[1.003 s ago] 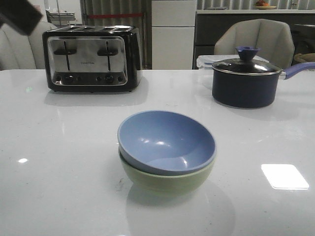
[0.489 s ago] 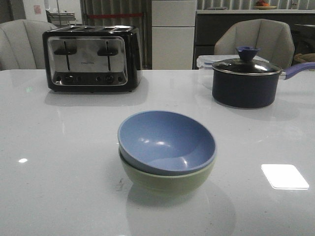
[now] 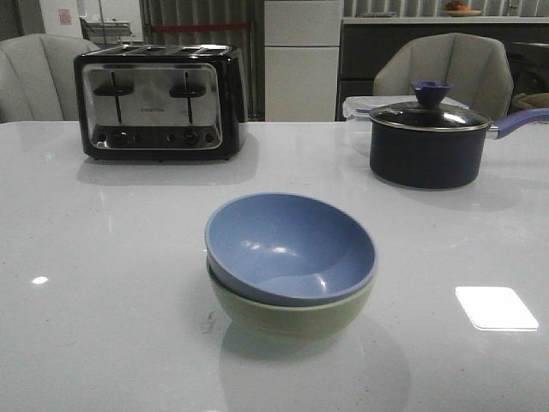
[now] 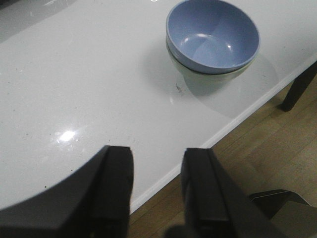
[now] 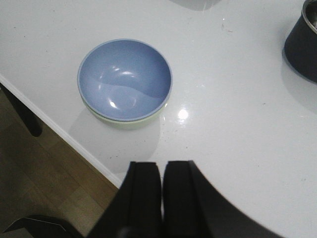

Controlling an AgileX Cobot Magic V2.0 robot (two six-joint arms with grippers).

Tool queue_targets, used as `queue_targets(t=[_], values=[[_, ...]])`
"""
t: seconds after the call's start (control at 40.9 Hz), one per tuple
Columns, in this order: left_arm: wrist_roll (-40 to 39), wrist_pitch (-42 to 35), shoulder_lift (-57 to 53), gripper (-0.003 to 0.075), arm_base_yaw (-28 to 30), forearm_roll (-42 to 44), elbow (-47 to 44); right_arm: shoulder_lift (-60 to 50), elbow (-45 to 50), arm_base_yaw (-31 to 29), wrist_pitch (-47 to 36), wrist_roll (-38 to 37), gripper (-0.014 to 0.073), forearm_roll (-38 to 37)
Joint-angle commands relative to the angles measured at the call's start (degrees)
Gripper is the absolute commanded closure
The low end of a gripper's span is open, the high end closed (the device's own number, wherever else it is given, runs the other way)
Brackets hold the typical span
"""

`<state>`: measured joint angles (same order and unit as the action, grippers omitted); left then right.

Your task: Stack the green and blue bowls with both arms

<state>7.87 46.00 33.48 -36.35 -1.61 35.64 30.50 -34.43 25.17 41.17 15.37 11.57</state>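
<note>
The dusty blue bowl point(image 3: 290, 247) sits nested inside the pale green bowl point(image 3: 292, 316) near the front middle of the white table. Both arms are out of the front view. In the left wrist view the stack shows as the blue bowl point(image 4: 213, 35) over the green bowl point(image 4: 208, 82); my left gripper point(image 4: 157, 154) is open and empty, held high over the table's front edge, well apart from the bowls. In the right wrist view the blue bowl point(image 5: 125, 79) rests in the green bowl point(image 5: 130, 124); my right gripper point(image 5: 162, 169) is shut and empty, above the table, apart from the stack.
A black and chrome toaster point(image 3: 159, 101) stands at the back left. A dark saucepan point(image 3: 429, 142) with a blue knob and handle stands at the back right, also at the edge of the right wrist view point(image 5: 303, 42). The table's front edge point(image 4: 233, 121) drops to wood floor.
A dark arm part at the upper left of the front view one second ago has left the frame. The bowls have not moved.
</note>
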Motion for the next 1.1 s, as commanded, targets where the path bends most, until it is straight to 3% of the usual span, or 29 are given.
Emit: queue_targets(t=[0.0, 0.073, 0.636, 0.832, 1.076], values=[[0.1, -4.3, 0.1, 0.0565, -0.4, -0.2, 1.6, 0.2, -1.5, -0.2, -3.8, 0.6, 0.0528, 0.2], [0.1, -4.3, 0.1, 0.0632, -0.4, -0.2, 1.6, 0.2, -1.5, -0.2, -3.8, 0.6, 0.0569, 0.2], [0.1, -4.3, -1.5, 0.0627, 0.3, -0.5, 1.6, 0.2, -1.5, -0.2, -3.6, 0.6, 0.0564, 0.2], [0.1, -5.0, -10.0, 0.0627, 12.0, -1.8, 0.8, 0.2, -1.5, -0.2, -3.5, 0.6, 0.0564, 0.2], [0.1, -21.6, -23.2, 0.0627, 26.2, -1.8, -10.5, 0.2, -1.5, -0.2, -3.5, 0.6, 0.0564, 0.2]])
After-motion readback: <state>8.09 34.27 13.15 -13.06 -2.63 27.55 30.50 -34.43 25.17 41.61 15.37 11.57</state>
